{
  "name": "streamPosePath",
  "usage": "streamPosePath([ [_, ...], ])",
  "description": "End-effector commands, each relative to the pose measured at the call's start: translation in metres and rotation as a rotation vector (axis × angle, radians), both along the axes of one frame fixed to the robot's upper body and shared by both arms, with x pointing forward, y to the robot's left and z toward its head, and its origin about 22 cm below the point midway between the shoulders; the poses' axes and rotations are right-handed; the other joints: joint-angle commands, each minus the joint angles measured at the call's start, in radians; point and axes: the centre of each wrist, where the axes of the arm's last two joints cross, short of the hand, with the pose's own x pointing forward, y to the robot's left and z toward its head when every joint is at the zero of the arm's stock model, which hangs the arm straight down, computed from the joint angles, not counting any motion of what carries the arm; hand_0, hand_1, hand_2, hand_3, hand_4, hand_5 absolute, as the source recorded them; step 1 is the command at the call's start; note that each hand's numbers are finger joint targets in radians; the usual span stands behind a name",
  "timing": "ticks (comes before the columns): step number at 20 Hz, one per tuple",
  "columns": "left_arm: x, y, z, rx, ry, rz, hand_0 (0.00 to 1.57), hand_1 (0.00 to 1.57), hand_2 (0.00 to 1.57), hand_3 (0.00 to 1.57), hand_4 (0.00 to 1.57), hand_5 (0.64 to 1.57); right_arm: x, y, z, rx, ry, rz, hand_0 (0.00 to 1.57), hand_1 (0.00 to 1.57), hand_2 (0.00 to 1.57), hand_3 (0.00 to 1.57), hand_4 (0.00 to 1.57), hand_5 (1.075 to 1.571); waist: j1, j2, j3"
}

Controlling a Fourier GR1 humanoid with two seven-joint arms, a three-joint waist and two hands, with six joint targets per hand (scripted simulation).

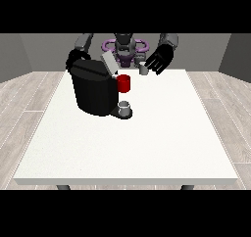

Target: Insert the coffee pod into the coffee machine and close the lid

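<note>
At the table's 12 o'clock edge the coffee pod is held, slightly tilted, at the fingertips of the view's-right robot hand.

The black coffee machine stands upright on the far left part of the worktop, its grey lid raised and tilted open. The small grey coffee pod is held in the view's-right hand near the far edge, well apart from the machine.
</note>
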Motion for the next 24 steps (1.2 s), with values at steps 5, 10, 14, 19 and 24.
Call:
streamPosePath([
  [5,0.010,-0.017,0.060,-0.028,-0.081,-0.012,1.28,1.28,1.33,1.27,0.48,1.571,0.010,0.008,0.012,-0.007,-0.041,-0.021,0.00,0.00,0.00,0.00,0.51,1.571,-0.026,0.049,0.0003],
  [10,0.012,-0.012,0.068,-0.009,-0.119,0.032,1.28,1.28,1.33,1.26,0.52,1.571,0.021,0.015,0.046,-0.027,-0.102,-0.025,0.00,0.00,0.00,0.00,0.54,1.571,-0.069,0.099,-0.0002],
  [14,0.013,-0.025,0.072,0.011,-0.087,0.021,1.26,1.26,1.30,1.24,0.49,1.571,0.015,0.004,0.027,-0.026,-0.069,-0.027,0.00,0.00,0.00,0.00,0.46,1.571,-0.060,0.074,0.0002],
  [19,0.015,-0.038,0.068,0.011,-0.063,-0.021,1.29,1.29,1.32,1.22,0.50,1.571,0.018,-0.005,0.022,-0.038,-0.074,-0.048,0.00,0.00,0.00,0.00,0.48,1.571,-0.036,0.092,0.0004],
  [24,0.015,-0.024,0.092,0.004,-0.087,0.024,1.27,1.27,1.30,1.22,0.51,1.571,0.019,-0.001,0.033,0.004,-0.120,-0.015,0.00,0.00,0.00,0.00,0.53,1.571,-0.091,0.130,0.0006],
])
